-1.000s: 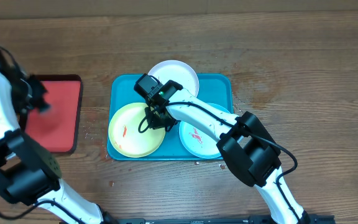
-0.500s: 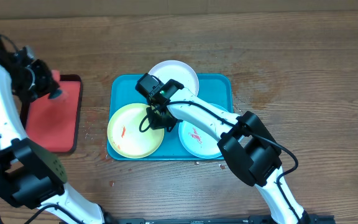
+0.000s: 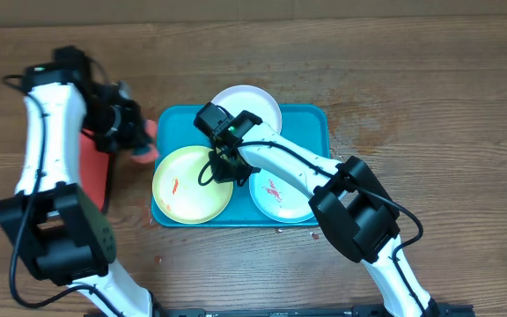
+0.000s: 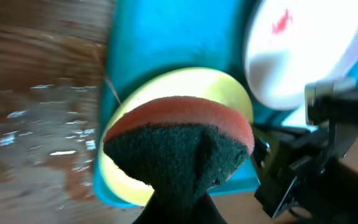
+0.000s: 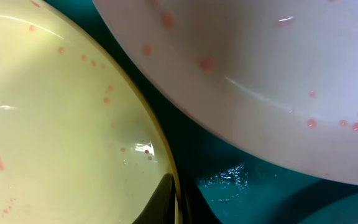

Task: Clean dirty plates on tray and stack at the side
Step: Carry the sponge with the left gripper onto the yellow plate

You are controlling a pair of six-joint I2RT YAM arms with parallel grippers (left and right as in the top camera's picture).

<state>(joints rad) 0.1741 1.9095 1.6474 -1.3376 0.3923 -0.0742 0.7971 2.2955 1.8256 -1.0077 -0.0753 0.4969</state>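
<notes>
Your left gripper point(image 3: 133, 143) pinches a sponge point(image 4: 179, 143) just beside the left rim of the tray point(image 3: 311, 123). Your right gripper point(image 3: 221, 165) is clamped on the right rim of the yellow-green plate point(image 3: 183, 185). The white plate point(image 3: 255, 104) overhangs the far edge of the tray; the mint plate point(image 3: 280, 201) lies at its near right.

Shiny, grained wooden tabletop point(image 3: 412, 70); smooth, glossy teal plastic tray point(image 3: 311, 119); shiny plastic yellow-green plate point(image 3: 187, 185) and white plate point(image 5: 260, 62); sponge point(image 4: 179, 149) of orange foam with rough dark scouring face
</notes>
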